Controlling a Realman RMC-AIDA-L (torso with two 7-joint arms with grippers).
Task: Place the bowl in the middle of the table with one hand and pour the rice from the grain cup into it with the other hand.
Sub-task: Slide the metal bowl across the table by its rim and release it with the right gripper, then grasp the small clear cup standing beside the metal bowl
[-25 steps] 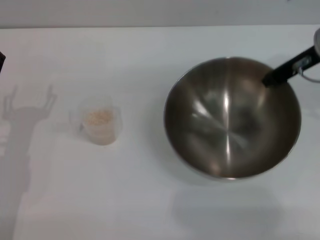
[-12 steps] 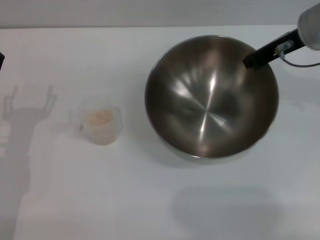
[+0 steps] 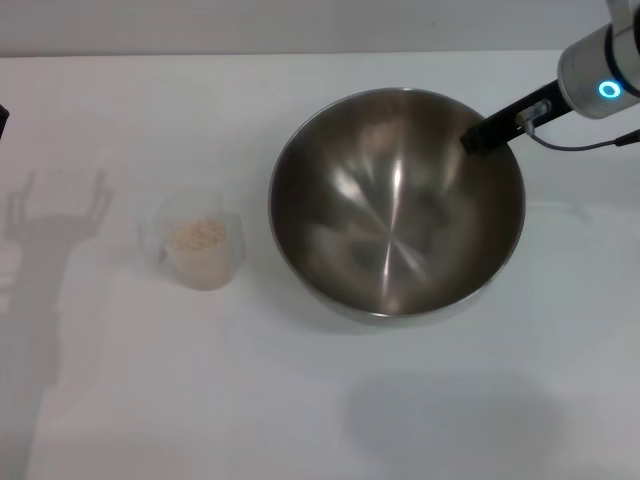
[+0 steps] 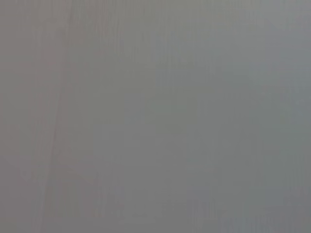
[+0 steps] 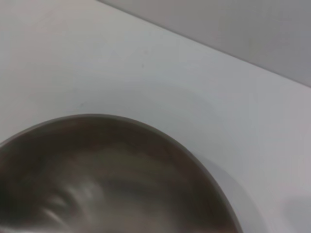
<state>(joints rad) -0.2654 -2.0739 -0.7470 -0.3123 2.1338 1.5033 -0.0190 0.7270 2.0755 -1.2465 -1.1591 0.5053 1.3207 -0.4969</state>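
Note:
The bowl [image 3: 390,210], wide and steel, is near the middle of the white table [image 3: 300,400]. My right gripper [image 3: 478,137] reaches in from the far right with its dark fingers clamped on the bowl's far right rim. The bowl's inside also fills the lower part of the right wrist view [image 5: 97,184]. The grain cup [image 3: 200,250] stands upright to the left of the bowl, a short gap away, with rice [image 3: 196,235] inside it. My left gripper is out of view; the left wrist view shows only plain grey.
The table's far edge [image 3: 300,53] meets a grey wall. An arm's shadow [image 3: 40,240] falls on the table's left side. A dark object [image 3: 3,118] shows at the left edge.
My right gripper has carried the bowl leftward from the table's right side toward the middle, closer to the grain cup. The cup has not moved.

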